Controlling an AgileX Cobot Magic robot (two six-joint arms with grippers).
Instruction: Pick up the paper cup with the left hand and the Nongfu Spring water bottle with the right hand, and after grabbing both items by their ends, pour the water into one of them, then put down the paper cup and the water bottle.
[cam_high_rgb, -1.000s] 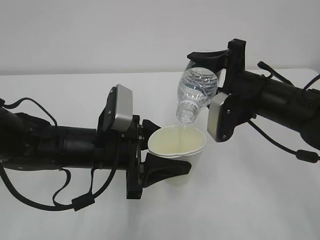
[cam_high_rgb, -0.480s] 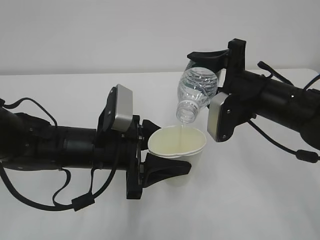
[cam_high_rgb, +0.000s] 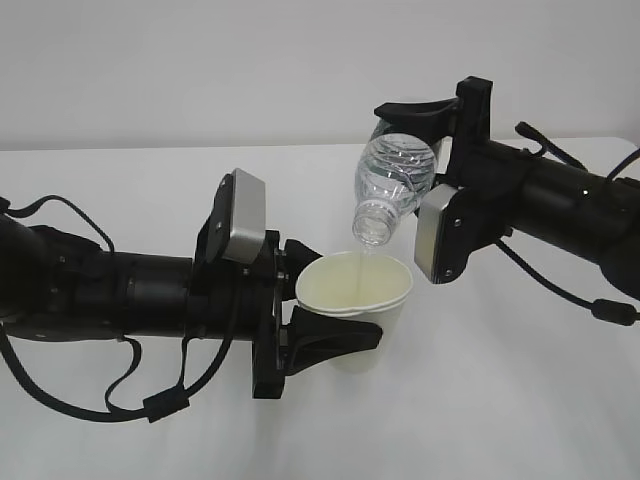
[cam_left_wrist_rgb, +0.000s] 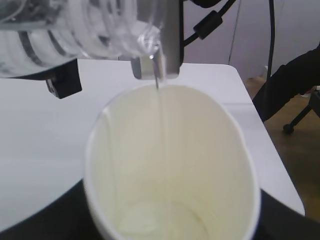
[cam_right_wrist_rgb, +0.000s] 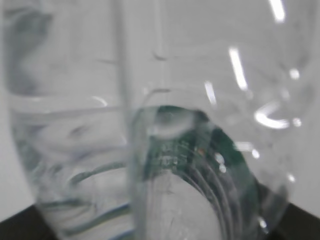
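Exterior view: left gripper (cam_high_rgb: 318, 310) clamps white tapered paper cup (cam_high_rgb: 355, 308); right gripper (cam_high_rgb: 415, 135) clamps tilted clear ribbed plastic bottle (cam_high_rgb: 392, 187), water (cam_left_wrist_rgb: 160, 107) streaming into cup.

Object count on the white table (cam_high_rgb: 520, 400)
One paper cup (cam_high_rgb: 358, 300), one water bottle (cam_high_rgb: 393, 185), two robot arms: left (cam_high_rgb: 110, 295), right (cam_high_rgb: 560, 205).

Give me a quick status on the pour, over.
Left hand holds paper cup. Right hand holds bottle tipped mouth-down over cup. Thin stream of water falling into cup. Nothing in the way.
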